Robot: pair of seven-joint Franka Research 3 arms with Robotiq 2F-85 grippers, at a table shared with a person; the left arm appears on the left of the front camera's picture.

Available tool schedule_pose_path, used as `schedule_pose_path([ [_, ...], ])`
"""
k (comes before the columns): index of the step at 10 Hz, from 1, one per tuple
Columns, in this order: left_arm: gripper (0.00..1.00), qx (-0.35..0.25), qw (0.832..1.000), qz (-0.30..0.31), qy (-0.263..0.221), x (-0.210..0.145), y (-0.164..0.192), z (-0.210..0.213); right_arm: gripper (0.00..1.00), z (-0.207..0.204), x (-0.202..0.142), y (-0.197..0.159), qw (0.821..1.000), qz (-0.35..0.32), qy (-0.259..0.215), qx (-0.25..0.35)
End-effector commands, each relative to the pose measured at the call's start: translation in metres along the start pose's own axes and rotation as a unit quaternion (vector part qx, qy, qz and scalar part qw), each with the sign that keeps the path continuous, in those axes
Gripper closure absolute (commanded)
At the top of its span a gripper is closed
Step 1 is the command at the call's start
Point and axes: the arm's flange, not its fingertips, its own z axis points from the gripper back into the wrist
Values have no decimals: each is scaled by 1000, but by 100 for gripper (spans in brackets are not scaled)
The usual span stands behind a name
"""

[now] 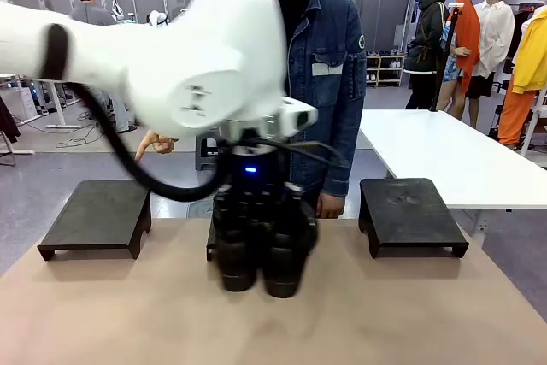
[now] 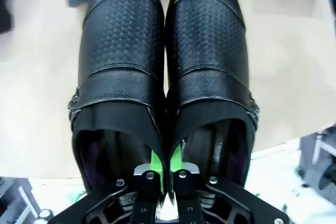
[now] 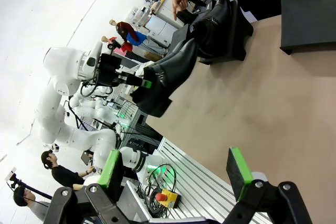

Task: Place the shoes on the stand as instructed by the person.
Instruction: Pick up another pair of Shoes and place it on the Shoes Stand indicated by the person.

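My left gripper (image 2: 165,170) is shut on a pair of glossy black shoes (image 2: 165,66), its green pads pinching their two inner walls together at the heel end. In the front view this pair (image 1: 256,250) hangs at the table's middle, under the left arm. From the right wrist view the held pair (image 3: 168,74) is lifted off the table and tilted, beside a second pair (image 3: 215,17) resting on the middle stand (image 3: 239,35). The person (image 1: 329,66) stands behind the table, one hand (image 1: 156,143) pointing toward the left. My right gripper (image 3: 176,174) is open, holding nothing.
A black stand (image 1: 96,215) sits at the table's left and another (image 1: 412,211) at the right, both bare. The brown tabletop (image 1: 427,314) in front is free. A white table (image 1: 444,147) and clothed mannequins are behind on the right.
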Motion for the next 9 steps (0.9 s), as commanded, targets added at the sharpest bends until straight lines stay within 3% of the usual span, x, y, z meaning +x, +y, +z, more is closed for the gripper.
schedule_pose_path([
  [1,100,-11,1000,-22,-2,-22,87,16,0,2,1,1,1000,10,-3,5],
  [3,100,17,999,-9,-47,-21,164,25,0,2,1,1,1000,10,-3,5],
  [6,100,18,997,2,-73,-27,268,38,0,2,1,1,1000,10,-3,5],
  [9,100,8,995,27,-93,-18,342,45,0,2,1,1,1000,10,-3,5],
])
